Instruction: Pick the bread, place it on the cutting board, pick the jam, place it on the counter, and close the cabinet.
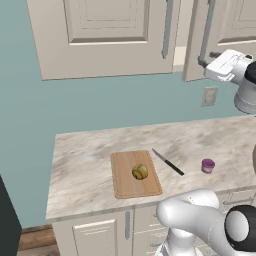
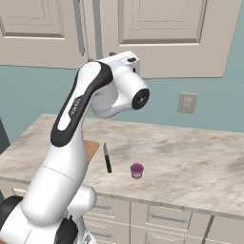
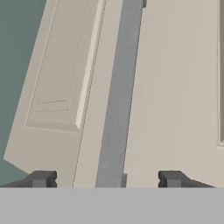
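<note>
Bread and jam done: round golden-brown bun (image 1: 140, 172) on striped wooden cutting board (image 1: 134, 174), squat purple jam jar (image 1: 208, 165) on marbled stone counter (image 1: 85, 165). End effector (image 3: 106, 179) spread, empty, facing ajar beige raised-panel cabinet door (image 3: 170, 87). Best pressed flat beside metal bar handle (image 3: 117, 100), steadily, until flush.

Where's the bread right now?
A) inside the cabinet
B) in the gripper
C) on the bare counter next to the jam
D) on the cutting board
D: in the left base view the bread sits on the cutting board, while the jam stands apart on the counter, past the knife; the gripper is open, up at the cabinet door.
</note>
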Available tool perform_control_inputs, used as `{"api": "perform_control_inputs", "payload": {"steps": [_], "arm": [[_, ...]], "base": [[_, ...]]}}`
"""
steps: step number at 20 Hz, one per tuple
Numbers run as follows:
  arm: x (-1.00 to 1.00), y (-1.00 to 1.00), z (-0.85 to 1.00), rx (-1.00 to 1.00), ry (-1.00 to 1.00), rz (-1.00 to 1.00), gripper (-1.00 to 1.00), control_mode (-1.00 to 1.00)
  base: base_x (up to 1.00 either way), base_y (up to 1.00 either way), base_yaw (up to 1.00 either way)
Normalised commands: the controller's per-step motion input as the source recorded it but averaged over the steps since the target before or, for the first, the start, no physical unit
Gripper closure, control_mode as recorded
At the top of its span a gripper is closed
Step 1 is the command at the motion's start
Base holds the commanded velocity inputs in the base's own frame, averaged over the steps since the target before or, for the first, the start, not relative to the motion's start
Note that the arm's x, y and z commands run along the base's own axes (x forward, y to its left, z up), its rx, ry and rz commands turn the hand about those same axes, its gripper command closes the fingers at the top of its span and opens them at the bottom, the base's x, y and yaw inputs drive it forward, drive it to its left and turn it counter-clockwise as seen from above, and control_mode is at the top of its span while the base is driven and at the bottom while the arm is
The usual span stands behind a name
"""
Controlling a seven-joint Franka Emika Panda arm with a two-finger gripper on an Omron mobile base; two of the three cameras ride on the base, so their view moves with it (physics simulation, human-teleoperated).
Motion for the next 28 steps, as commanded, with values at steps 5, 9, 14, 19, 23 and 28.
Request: {"api": "perform_control_inputs", "payload": {"steps": [5, 9, 14, 19, 23, 28], "arm": [[0.43, 0.25, 0.0, 0.0, 0.0, 0.0, -1.0, -1.0], [0.4, 0.24, 0.0, 0.0, 0.0, 0.0, -1.0, -1.0], [0.38, 0.22, 0.0, 0.0, 0.0, 0.0, -1.0, -1.0], [0.33, 0.2, 0.0, 0.0, 0.0, 0.0, -1.0, -1.0], [0.32, 0.16, 0.0, 0.0, 0.0, 0.0, -1.0, -1.0], [0.32, 0.15, 0.0, 0.0, 0.0, 0.0, -1.0, -1.0]], "base": [[0.0, 0.0, 0.0], [0.0, 0.0, 0.0], [0.0, 0.0, 0.0], [0.0, 0.0, 0.0], [0.0, 0.0, 0.0], [0.0, 0.0, 0.0]]}}
